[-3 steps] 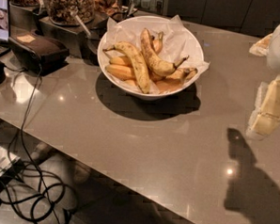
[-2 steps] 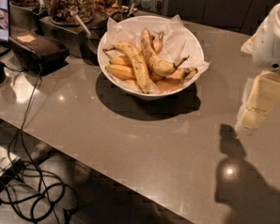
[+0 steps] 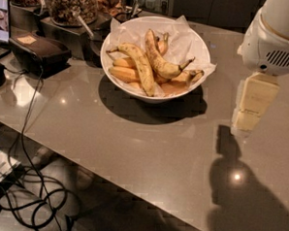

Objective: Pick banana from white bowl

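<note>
The white bowl (image 3: pixel 112 81), lined with crinkled white paper, stands on the grey counter at the back centre. It holds several bananas. A long freckled yellow banana (image 3: pixel 142 68) with a dark stem lies diagonally across the front of the pile. A second freckled one (image 3: pixel 159 62) lies beside it. My gripper (image 3: pixel 246 120) hangs at the right, below the white arm housing (image 3: pixel 274 41). It is to the right of the bowl, above the counter and apart from the bananas.
Glass jars of nuts (image 3: pixel 68 4) stand at the back left behind the bowl. A black box (image 3: pixel 36 51) with a cable sits at the left. A screen edge (image 3: pixel 0 12) shows far left. Cables (image 3: pixel 28 199) lie on the floor below the counter's front edge.
My arm and gripper have moved left, closer to the bowl. The bowl and bananas have not moved on the counter.
</note>
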`<action>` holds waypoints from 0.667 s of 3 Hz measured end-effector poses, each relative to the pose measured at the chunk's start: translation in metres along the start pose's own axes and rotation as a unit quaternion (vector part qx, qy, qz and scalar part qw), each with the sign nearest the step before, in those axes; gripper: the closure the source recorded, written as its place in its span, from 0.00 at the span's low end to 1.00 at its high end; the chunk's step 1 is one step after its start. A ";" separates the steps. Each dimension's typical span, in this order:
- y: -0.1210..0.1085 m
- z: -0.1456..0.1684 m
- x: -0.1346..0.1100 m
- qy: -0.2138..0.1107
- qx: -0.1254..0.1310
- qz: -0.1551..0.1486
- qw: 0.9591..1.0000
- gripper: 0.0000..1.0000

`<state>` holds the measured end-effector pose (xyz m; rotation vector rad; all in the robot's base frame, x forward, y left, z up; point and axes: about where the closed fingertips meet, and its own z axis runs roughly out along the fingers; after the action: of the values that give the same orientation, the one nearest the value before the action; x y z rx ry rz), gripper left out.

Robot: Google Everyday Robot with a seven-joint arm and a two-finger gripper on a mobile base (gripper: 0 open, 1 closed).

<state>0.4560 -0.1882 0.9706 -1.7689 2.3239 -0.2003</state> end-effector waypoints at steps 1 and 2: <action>-0.003 -0.007 -0.010 -0.022 -0.004 0.015 1.000 0.00; -0.007 -0.010 -0.028 -0.016 -0.009 0.019 1.000 0.00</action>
<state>0.4676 -0.1636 0.9840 -1.7209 2.3417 -0.1439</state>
